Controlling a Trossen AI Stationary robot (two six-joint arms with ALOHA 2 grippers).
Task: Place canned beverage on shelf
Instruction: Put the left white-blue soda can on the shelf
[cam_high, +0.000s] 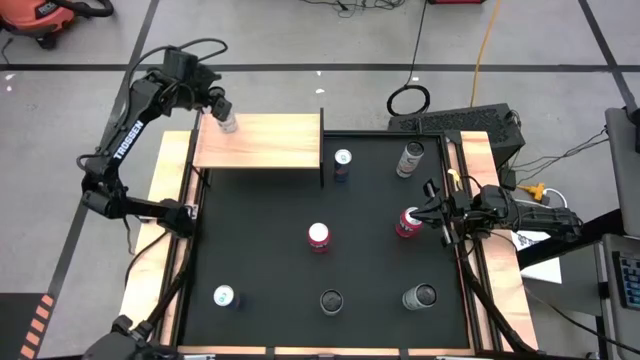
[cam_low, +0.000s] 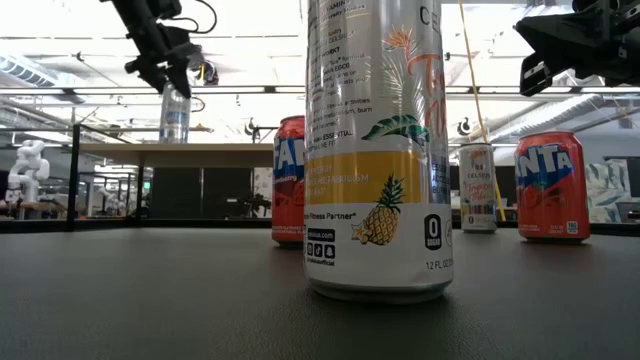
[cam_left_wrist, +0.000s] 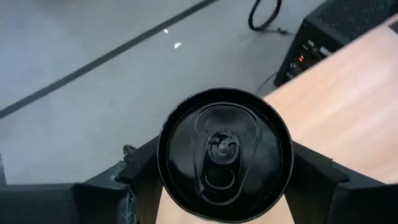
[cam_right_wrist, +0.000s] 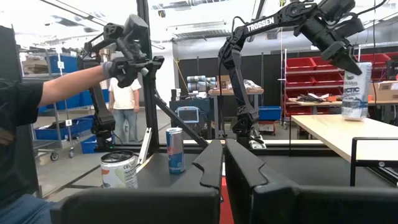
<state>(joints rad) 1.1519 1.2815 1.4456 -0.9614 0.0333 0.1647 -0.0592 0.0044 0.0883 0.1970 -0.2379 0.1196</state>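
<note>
A: Where was the can (cam_high: 228, 123)?
B: I had the left gripper (cam_high: 224, 112) clamped on it, at the shelf's (cam_high: 270, 142) far left corner. Right gripper (cam_high: 432, 210) sat clenched, empty, near the mat's (cam_high: 260, 260) right edge.

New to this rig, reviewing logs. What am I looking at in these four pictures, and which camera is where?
Two dark robot arms work at a table with a black mat. One picture looks straight down, one sits at table height, and one camera rides on each wrist. The left end effector holds a can upright over the corner of the wooden shelf; its wrist camera looks down on the can's top. The right end effector waits, shut, beside a red can. Six more cans stand on the mat. A person stands in the room behind.
</note>
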